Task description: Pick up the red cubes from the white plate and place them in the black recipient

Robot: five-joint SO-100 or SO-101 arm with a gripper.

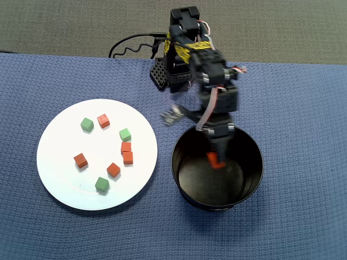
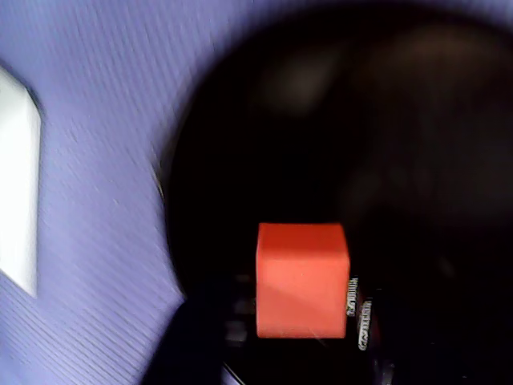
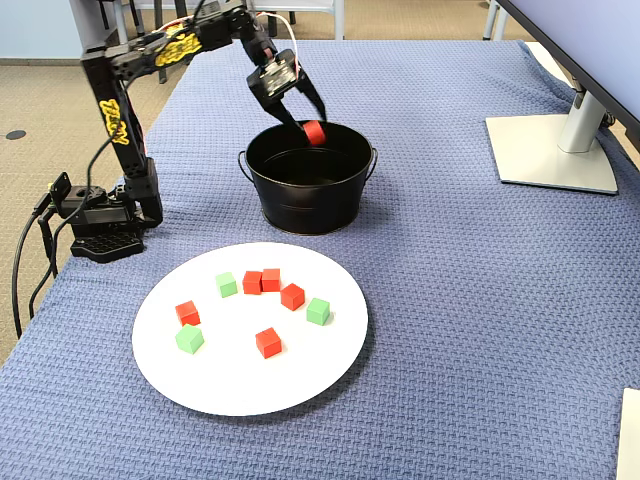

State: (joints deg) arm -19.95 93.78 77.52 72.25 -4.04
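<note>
One red cube [image 3: 314,132] pinched in the gripper [image 1: 216,160], hanging over the black pot [image 3: 310,205].
Five more wait on the white plate [image 1: 59,162]; released too near the rim, it could bounce out.

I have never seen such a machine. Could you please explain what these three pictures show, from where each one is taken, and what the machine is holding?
It is a small robot arm standing on a table with a blue cloth. One picture looks straight down from above, one comes from a camera on the arm's wrist, and one from a camera standing across the table. The arm's hand holds one red cube over the open black pot; the wrist view shows that cube close up above the dark inside. On the white plate lie five more red cubes and three green cubes.
</note>
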